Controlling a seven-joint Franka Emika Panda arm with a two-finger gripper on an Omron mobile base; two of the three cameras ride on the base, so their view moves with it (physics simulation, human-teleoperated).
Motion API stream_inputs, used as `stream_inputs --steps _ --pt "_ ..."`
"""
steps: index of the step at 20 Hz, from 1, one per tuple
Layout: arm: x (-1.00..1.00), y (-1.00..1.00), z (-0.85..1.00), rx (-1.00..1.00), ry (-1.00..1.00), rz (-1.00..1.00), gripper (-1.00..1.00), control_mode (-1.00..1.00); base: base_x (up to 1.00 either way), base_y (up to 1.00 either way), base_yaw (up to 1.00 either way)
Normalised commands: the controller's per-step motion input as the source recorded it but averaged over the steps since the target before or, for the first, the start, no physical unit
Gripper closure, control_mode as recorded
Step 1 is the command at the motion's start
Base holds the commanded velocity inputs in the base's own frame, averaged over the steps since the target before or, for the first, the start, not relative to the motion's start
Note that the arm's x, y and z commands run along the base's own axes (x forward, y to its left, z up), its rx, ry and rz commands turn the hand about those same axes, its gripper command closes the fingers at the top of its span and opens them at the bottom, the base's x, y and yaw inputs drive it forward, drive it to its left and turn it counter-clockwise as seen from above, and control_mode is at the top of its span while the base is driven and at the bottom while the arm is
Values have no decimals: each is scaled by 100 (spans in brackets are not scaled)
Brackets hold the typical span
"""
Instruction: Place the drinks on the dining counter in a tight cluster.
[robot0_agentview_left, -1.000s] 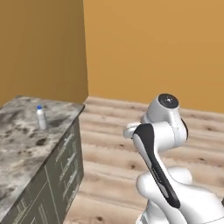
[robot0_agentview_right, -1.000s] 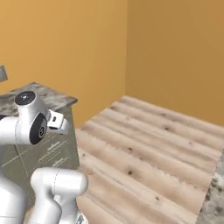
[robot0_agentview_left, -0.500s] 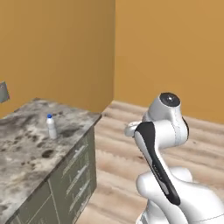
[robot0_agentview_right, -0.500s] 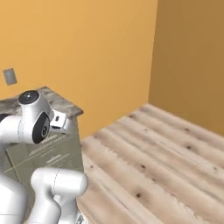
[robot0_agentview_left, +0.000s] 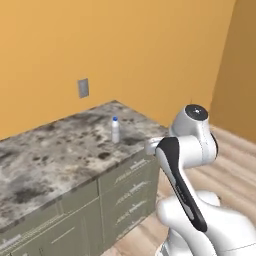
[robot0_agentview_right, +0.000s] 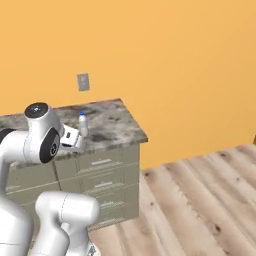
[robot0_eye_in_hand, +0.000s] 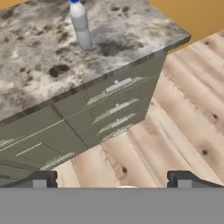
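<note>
Left base view, read left to right, shows the broad grey-brown speckled granite dining counter (robot0_agentview_left: 55, 155), the small white blue-capped bottle (robot0_agentview_left: 115, 130) standing alone near its corner, and the empty, wide-open gripper (robot0_eye_in_hand: 111, 177) over the floor, so clustering looks barely begun.

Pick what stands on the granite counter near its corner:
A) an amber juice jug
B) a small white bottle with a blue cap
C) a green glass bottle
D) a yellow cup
B: a small white blue-capped bottle stands upright on the dining counter.
</note>
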Motion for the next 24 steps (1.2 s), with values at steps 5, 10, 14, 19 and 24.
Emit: stream_inputs --steps 5,10,14,19,24 --pt "0 0 0 0 0 0 -100 100 26 -14 67" --pt "0 0 0 0 0 0 -100 100 39 -39 28" --pt "0 0 0 0 0 0 -100 100 41 -43 21" --pt "0 0 0 0 0 0 -100 100 48 -43 17" --pt "0 0 0 0 0 0 -100 100 52 -40 17"
